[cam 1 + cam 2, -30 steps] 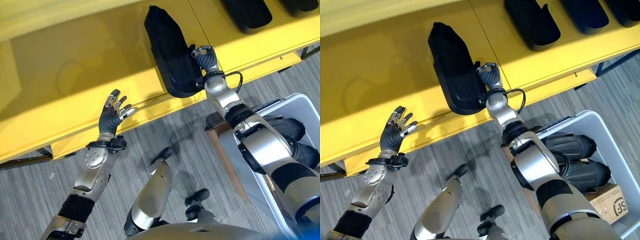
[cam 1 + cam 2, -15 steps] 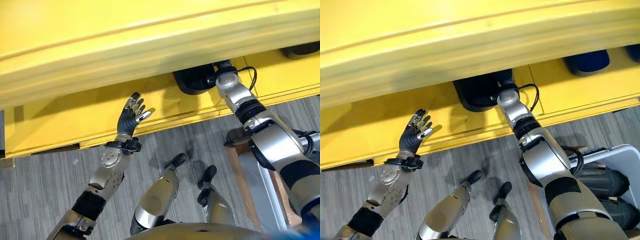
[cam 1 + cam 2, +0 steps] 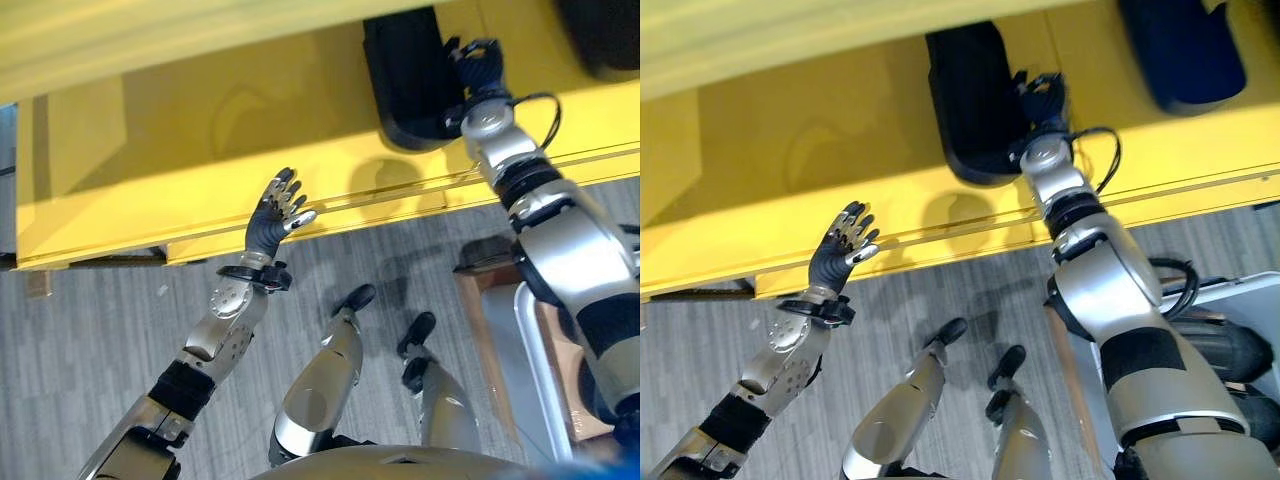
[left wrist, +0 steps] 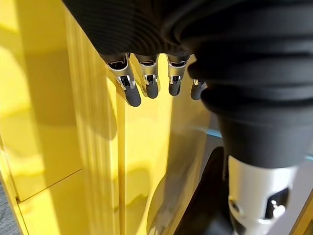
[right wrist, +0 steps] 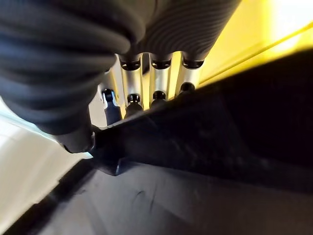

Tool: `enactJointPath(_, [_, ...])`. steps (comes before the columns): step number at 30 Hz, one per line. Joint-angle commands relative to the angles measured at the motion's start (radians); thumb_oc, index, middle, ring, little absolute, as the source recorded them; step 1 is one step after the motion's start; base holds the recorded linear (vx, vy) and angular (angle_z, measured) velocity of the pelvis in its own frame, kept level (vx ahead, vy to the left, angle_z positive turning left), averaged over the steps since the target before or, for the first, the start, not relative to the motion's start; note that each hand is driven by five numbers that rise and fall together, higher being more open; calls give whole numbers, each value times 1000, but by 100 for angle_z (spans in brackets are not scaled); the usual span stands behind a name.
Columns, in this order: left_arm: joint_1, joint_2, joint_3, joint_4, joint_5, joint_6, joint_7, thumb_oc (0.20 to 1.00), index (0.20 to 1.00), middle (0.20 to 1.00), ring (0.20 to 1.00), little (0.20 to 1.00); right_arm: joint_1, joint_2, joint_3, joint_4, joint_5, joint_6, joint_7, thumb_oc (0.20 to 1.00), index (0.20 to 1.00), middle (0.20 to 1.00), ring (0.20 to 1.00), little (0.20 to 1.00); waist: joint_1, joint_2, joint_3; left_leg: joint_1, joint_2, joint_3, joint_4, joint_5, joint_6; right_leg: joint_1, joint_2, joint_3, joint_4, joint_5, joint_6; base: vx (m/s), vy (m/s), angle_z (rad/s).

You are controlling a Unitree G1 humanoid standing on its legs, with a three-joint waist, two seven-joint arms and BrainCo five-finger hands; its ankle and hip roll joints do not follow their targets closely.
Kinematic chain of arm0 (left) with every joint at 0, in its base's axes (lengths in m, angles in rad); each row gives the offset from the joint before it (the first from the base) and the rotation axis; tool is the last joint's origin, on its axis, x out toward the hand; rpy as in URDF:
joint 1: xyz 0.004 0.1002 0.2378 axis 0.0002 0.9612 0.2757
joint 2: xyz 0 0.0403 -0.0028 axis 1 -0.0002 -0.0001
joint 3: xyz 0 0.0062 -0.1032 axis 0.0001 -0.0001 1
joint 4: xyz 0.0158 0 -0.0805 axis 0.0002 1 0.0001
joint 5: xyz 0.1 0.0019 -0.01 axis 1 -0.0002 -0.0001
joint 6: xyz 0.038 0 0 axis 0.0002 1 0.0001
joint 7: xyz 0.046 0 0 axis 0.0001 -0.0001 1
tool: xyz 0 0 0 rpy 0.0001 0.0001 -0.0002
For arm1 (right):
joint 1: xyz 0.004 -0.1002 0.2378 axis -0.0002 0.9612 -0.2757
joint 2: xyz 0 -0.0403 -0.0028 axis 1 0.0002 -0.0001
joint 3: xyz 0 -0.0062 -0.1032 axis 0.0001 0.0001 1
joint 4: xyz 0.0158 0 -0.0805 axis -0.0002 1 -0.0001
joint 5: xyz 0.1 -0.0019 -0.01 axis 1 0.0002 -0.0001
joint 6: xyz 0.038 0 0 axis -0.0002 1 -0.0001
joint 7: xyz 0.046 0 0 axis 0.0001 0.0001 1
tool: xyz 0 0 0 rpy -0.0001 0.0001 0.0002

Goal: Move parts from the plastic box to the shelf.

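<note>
We should seat the black part [image 3: 975, 100] squarely on the yellow shelf [image 3: 800, 150] before our right hand [image 3: 1040, 98] (fingers clasping it) lets go, left hand [image 3: 840, 250] spread empty.

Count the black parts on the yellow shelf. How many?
2: one black part beside the right hand, another further right on the shelf. More may be hidden.

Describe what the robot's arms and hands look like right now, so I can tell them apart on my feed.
Both arms are silver-grey with dark bands. Each wrist and hand back is under a dark ribbed cover; the fingers are silver with dark tips. The left hand has a black ring at its wrist. By the right hand, a thin black cable loops beside the wrist.
</note>
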Motion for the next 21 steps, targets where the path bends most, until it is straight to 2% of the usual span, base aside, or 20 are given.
enactJointPath(1, [15,42,-27,-73,7,-15,-7,1000,1000,1000,1000,1000,-106,-33,14,-52,34,-67,-27,200,200,200,200,200,20,-20,15,-24,5,58,66,-80,47,21,-97,73,188,-110,78,-99,22,22])
enactJointPath(3, [4,36,-41,-85,11,-15,-4,1000,1000,1000,1000,1000,-114,-72,11,-40,28,-68,-34,200,200,200,200,200,19,-15,21,-75,-23,46,140,-110,51,-14,-108,64,269,-155,73,-66,8,27])
enactJointPath(5, [1,34,-47,-90,18,-10,-1,1000,1000,1000,1000,1000,-124,-107,10,-24,28,-64,-39,200,200,200,200,200,30,-21,22,-97,-28,36,170,-127,54,-23,-111,53,293,-176,73,-11,-2,19])
enactJointPath(21, [8,67,-36,-116,38,-21,1,1000,1000,1000,1000,1000,-174,-247,52,45,14,-35,-31,200,200,200,200,200,91,-70,42,-111,-34,18,173,-151,63,10,-117,19,263,-176,79,45,-7,8])
